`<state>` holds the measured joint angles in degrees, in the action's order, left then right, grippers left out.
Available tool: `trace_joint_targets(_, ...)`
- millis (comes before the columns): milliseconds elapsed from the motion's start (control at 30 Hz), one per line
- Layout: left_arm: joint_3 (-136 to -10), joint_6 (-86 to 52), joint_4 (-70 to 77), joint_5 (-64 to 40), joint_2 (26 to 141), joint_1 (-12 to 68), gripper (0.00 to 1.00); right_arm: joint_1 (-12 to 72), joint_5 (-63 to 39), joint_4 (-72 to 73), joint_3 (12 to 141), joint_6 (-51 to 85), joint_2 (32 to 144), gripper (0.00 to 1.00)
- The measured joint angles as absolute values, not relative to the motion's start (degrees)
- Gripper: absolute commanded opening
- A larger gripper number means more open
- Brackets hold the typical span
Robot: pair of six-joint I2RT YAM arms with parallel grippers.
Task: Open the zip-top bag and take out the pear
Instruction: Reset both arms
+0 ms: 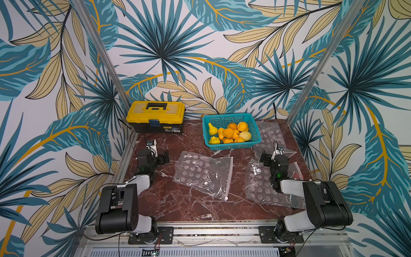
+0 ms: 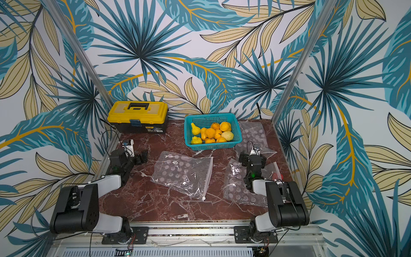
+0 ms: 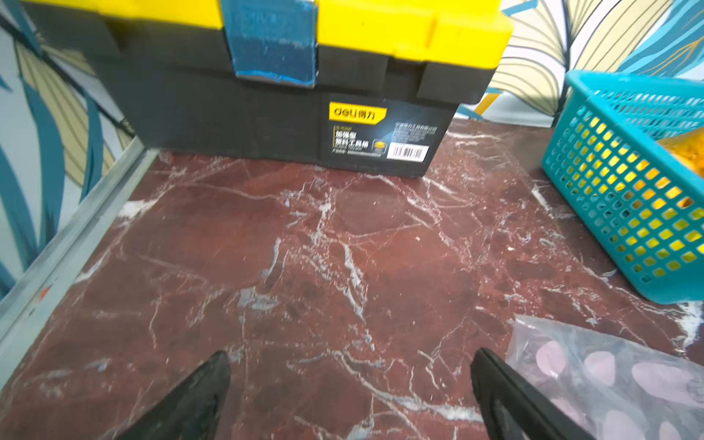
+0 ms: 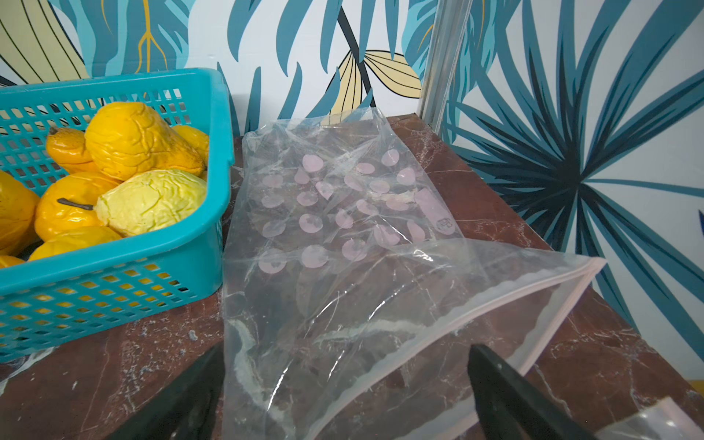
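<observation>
Here's the setup: 3 clear zip-top bags with pale dots are lying on the red marble table [image 1: 191, 209]. The middle bag [image 1: 203, 175] is crinkled but lies pretty flat in the centre. Its zip edge faces the robot's right side, with a small white slider [image 1: 226, 198] at the near end. The right bag [image 1: 259, 187] sits partly under the right arm [image 1: 289, 185]. The back bag [image 4: 343, 213] is just beside the teal basket [image 1: 232, 144], toward the far right corner.

As far as I can see, the pears [image 1: 212, 129] are all in that basket, piled in with rounder orange fruit [image 1: 228, 133]. At least 2 yellow ones show on its left side in both top views. I can't tell whether any bag has fruit inside.

The left gripper [image 3: 350, 360] is spread wide with nothing in it, just bare table below. It points at the yellow and black toolbox [image 3: 266, 95] at the back left. The right gripper [image 4: 344, 352] is spread wide too and grips nothing. It hangs over the near, zip end of the back bag, but I can't tell whether it touches the plastic.
</observation>
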<state>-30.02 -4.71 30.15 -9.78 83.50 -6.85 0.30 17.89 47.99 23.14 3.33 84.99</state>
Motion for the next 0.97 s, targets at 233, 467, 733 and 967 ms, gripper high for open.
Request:
trace_joint_targets(233, -29.1, -3.05, 33.39, -11.38, 85.45, -6.15, 1.0, 0.32, 17.87, 48.16, 23.14, 3.11, 84.99, 1.0)
trace_joint_targets(467, -21.56, -1.34, 46.68, -11.66, 88.6, -4.99, 1.0, 0.32, 17.89, 48.16, 23.14, 2.96, 84.99, 0.99)
trace_joint_targets(733, -21.17, -1.23, 51.75, -7.6, 89.38, -3.55, 1.0, 0.32, 17.87, 48.16, 23.14, 2.96, 84.99, 0.99)
trace_joint_targets(967, -21.17, -1.23, 52.9, -6.63, 89.38, -3.55, 1.0, 0.32, 17.87, 48.14, 23.14, 2.94, 84.99, 0.99)
